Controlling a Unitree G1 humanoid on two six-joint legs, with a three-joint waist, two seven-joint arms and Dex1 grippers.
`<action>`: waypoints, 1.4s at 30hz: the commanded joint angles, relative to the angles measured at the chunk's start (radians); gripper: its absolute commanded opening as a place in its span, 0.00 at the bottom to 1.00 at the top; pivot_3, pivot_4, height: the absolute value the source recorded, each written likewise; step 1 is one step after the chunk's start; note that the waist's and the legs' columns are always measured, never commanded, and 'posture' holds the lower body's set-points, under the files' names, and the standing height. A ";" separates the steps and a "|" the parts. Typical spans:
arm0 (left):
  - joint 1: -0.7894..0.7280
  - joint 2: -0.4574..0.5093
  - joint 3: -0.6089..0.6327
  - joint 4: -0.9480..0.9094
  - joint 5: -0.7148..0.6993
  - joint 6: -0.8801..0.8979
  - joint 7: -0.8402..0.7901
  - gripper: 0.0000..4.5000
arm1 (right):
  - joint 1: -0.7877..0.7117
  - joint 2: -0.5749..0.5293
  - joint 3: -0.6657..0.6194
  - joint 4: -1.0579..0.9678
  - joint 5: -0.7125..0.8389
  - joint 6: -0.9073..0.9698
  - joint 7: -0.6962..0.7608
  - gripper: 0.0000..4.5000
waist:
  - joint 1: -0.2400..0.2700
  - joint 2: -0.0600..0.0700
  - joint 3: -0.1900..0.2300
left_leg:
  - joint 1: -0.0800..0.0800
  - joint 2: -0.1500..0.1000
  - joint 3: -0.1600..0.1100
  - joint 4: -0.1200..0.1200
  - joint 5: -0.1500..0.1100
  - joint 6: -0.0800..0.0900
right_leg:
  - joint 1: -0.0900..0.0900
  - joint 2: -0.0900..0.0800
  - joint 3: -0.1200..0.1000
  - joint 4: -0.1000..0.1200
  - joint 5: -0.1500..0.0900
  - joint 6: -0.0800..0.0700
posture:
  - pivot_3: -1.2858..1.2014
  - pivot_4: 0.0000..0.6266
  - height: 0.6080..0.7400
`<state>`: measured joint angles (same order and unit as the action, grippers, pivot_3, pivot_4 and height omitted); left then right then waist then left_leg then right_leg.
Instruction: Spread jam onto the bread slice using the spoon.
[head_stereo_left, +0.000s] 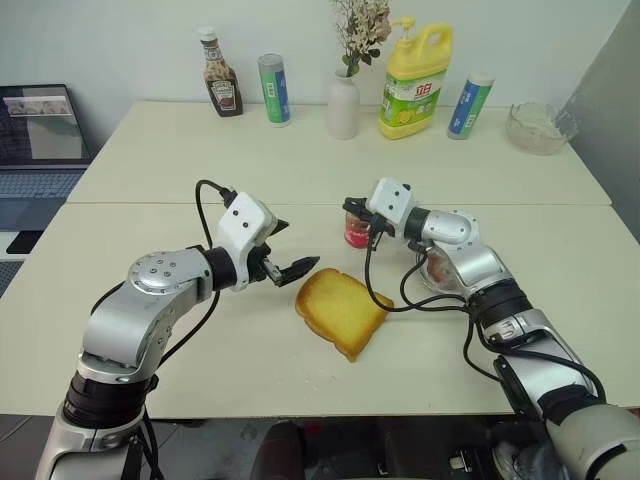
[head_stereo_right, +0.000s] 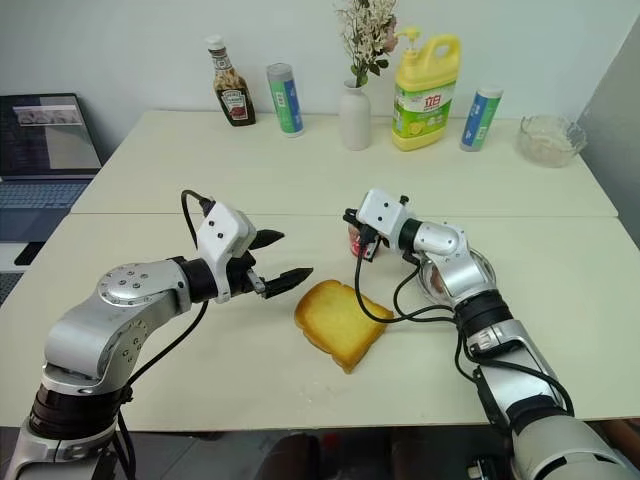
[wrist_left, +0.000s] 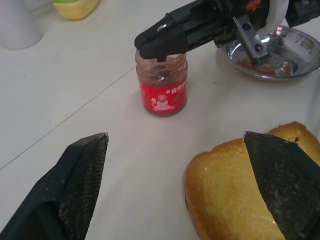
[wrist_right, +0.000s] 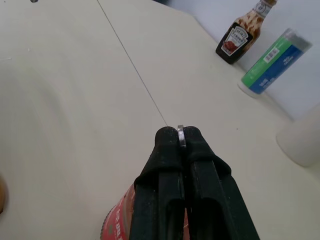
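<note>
The bread slice (head_stereo_left: 342, 310) lies flat on the table in front of me. Just behind it stands the small jam (head_stereo_left: 356, 232) jar with a red label, its lid off. My right gripper (head_stereo_left: 352, 210) hovers over the jar's mouth, shut on the spoon (wrist_right: 181, 136). The spoon's thin handle (wrist_left: 161, 59) hangs down into the jar, and its bowl is hidden inside. My left gripper (head_stereo_left: 295, 250) is open and holds nothing, just left of the bread's far left corner, a little above the table. In the left wrist view its fingers (wrist_left: 80, 185) frame the jar (wrist_left: 161, 87) and the bread (wrist_left: 235, 195).
A round steel dish (wrist_left: 280, 55) with red smears sits right of the jar, partly under my right arm. Along the far edge stand a ketchup bottle (head_stereo_left: 220, 75), two tubes, a white vase (head_stereo_left: 343, 105), a yellow detergent jug (head_stereo_left: 415, 80) and a glass bowl (head_stereo_left: 540, 125). A laptop (head_stereo_left: 40, 140) is at the left.
</note>
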<state>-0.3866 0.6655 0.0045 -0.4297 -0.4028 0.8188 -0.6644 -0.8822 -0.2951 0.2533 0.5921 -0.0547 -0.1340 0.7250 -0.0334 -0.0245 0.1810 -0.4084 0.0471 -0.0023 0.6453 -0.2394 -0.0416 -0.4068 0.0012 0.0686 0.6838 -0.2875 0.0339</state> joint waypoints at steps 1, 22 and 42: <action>0.018 0.015 0.007 -0.022 0.013 -0.028 0.002 1.00 | -0.007 0.027 -0.041 -0.040 0.054 0.108 0.020 0.01 | 0.000 0.000 0.000 | 0.000 0.000 0.000 0.000 0.000 0.000 | 0.000 0.000 0.000 0.000 0.000 0.000 | 0.52 0.24 1.00; 0.008 -0.001 -0.009 0.011 0.027 -0.060 0.000 1.00 | -0.018 0.138 -0.308 -0.026 0.297 0.527 -0.119 0.01 | -0.003 0.000 0.000 | 0.006 -0.001 0.001 0.000 0.000 0.000 | 0.002 0.000 0.001 0.008 0.000 0.000 | 0.52 0.24 1.00; -0.013 -0.007 -0.042 0.050 0.048 -0.104 -0.007 1.00 | -0.041 0.187 -0.519 -0.063 0.544 0.746 -0.267 0.01 | -0.012 0.000 0.000 | 0.006 0.000 0.002 0.000 0.000 0.000 | 0.001 0.001 0.002 0.008 0.000 0.000 | 0.52 0.24 1.00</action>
<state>-0.3820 0.6614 -0.0372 -0.3726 -0.3645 0.7349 -0.6679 -0.8968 -0.1115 -0.2547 0.5736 0.4598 0.5962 0.4639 -0.0452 -0.0247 0.1808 -0.4025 0.0468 -0.0004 0.6449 -0.2394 -0.0416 -0.4053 0.0019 0.0707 0.6916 -0.2877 0.0338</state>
